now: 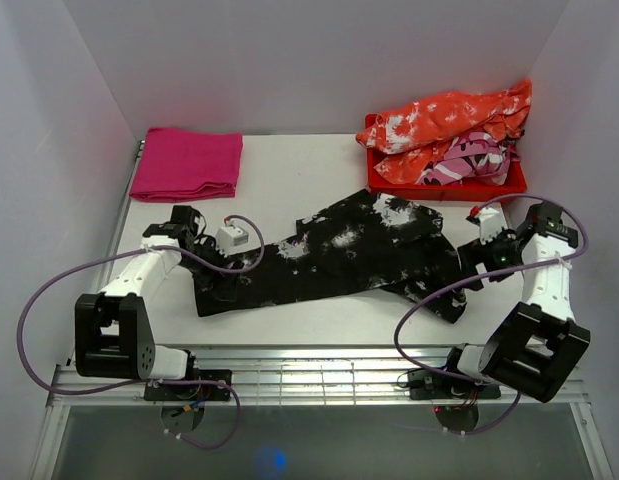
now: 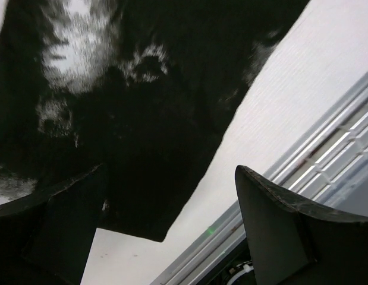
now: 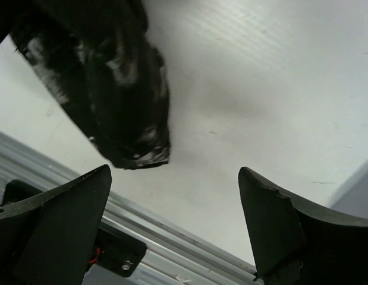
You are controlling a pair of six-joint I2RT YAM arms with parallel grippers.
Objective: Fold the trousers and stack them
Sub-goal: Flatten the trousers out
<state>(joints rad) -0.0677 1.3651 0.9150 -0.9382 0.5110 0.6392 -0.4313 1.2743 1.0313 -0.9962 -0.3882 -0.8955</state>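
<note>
The black trousers (image 1: 339, 255) with white tie-dye splotches lie spread across the middle of the table, from lower left to upper right. My left gripper (image 1: 221, 268) is open just above their left end; the left wrist view shows black fabric (image 2: 130, 119) under and beyond the spread fingers (image 2: 273, 225), with nothing held. My right gripper (image 1: 479, 265) is open beside the right end; the right wrist view shows a black fabric tip (image 3: 112, 101) ahead of the left finger (image 3: 65, 219), apart from it.
A folded magenta cloth (image 1: 187, 163) lies at the back left. A red tray (image 1: 444, 182) at the back right holds an orange-and-white garment (image 1: 449, 120) and a pink patterned one (image 1: 469, 160). A metal rail (image 1: 319, 360) runs along the table's near edge.
</note>
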